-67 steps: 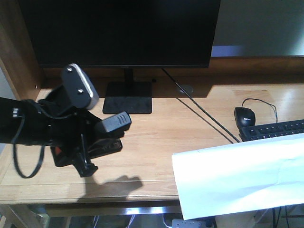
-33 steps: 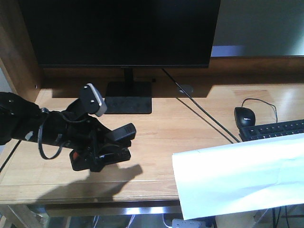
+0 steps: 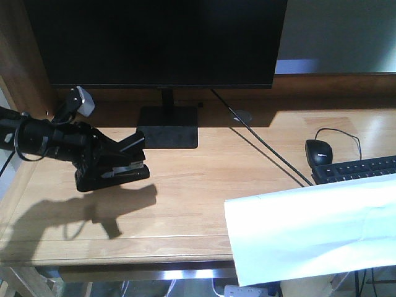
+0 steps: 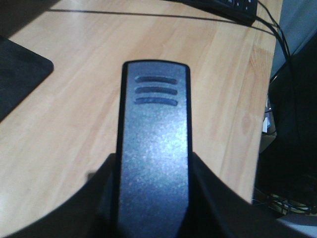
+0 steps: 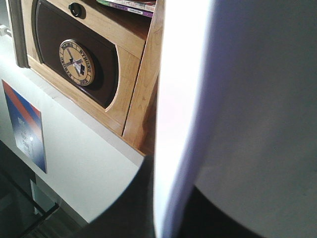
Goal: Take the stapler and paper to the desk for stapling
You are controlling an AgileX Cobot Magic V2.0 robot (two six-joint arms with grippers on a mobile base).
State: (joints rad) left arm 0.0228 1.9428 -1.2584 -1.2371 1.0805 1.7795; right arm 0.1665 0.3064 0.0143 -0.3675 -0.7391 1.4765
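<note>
You've got the left gripper (image 3: 113,162) clamped on the small black desk stapler (image 4: 153,148) between its fingers, low over the light-brown wooden desk (image 3: 210,179), and the right gripper (image 5: 168,210) pinching the large thin white paper sheet (image 3: 309,229) edge-on, so swing fast and it slips or creases.

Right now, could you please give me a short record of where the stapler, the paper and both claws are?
stapler: black, in the left claw, low over the left side of the desk, near the monitor stand; contact with the desk unclear
paper: white sheet at the right, overhanging the desk's front edge
left claw: shut on the stapler
right claw: appears shut on the paper's edge
nearby: mouse and keyboard at the right
</note>
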